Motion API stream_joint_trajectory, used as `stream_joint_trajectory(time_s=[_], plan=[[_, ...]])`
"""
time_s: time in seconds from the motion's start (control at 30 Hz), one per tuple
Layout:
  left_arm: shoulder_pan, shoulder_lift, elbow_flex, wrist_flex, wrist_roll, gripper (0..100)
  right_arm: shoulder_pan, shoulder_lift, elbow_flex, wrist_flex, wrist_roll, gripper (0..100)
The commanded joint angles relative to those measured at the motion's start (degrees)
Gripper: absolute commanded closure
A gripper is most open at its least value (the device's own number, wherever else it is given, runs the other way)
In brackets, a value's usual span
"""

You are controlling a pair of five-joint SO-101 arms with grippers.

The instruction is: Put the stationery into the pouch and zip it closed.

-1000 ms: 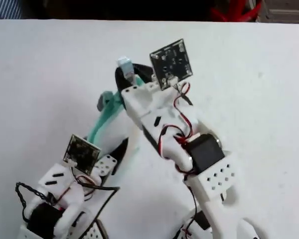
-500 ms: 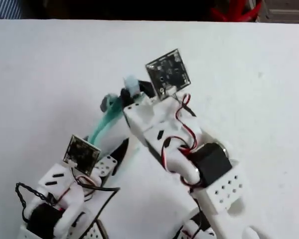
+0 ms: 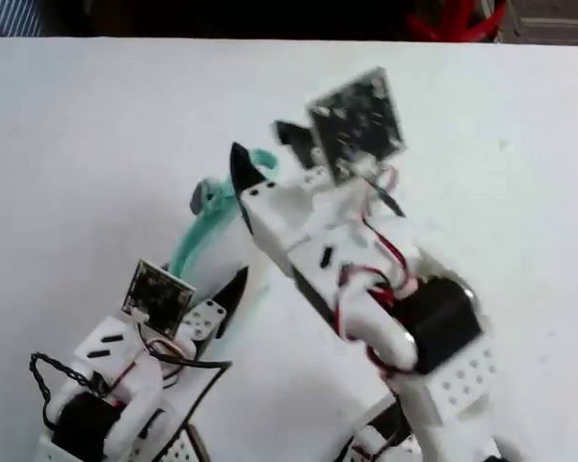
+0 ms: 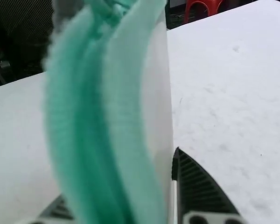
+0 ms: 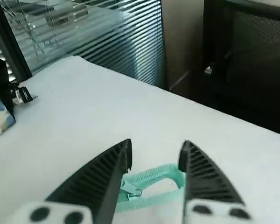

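The pouch (image 3: 195,245) is a pale case with a teal zipper and lies on the white table (image 3: 96,125) between the two arms. My left gripper (image 3: 222,294) is shut on its near end. In the left wrist view the teal zipper band (image 4: 98,121) stands between the jaws, with one black finger (image 4: 196,186) beside it. My right gripper (image 3: 260,144) hangs open just above the pouch's far end. In the right wrist view the gripper (image 5: 156,144) straddles the zipper's end loop (image 5: 154,179) without touching it. The small pull (image 5: 135,191) lies below. I cannot see inside the pouch.
The right arm's body (image 3: 366,289) crosses the table's middle and covers part of the pouch. Wide bare table spreads to the left and to the far right (image 3: 501,144). A small pale object (image 5: 0,123) sits far off along the table in the right wrist view.
My right gripper was shut on a pale tab at the pouch's far end. It has opened, let go, and risen while swinging right. The left arm has kept still.
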Motion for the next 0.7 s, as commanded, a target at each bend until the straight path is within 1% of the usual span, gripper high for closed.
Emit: stream_joint_trajectory(time_s=[0.0,0.07,0.13,0.2,0.23,0.4,0.5,0.67], plan=[[-0.31,0.04,-0.35,-0.97,-0.09,83,-1.71,1.89,-3.78,1.8,4.84,97.5],[-0.31,0.04,-0.35,-1.23,-0.09,87,-5.32,2.33,-6.86,4.97,7.03,92.6],[0.04,0.04,-0.35,-1.23,-0.44,92,-7.52,2.51,-8.7,7.52,7.91,82.5],[0.04,0.04,-0.35,-1.32,-0.53,95,-8.4,3.3,-9.32,8.92,8.0,73.5],[0.04,0.04,-0.35,-1.32,-0.53,95,-8.4,4.09,-9.41,9.36,8.0,72.2],[0.04,0.04,-0.26,-1.32,-0.53,94,-8.48,10.15,-9.49,11.03,7.47,78.1],[0.04,0.04,-0.18,-1.32,-0.53,94,-8.66,11.47,-10.2,10.86,7.38,76.5],[0.04,0.04,-0.26,-1.32,-0.53,94,-11.74,12.26,-10.2,10.95,7.38,75.1]])
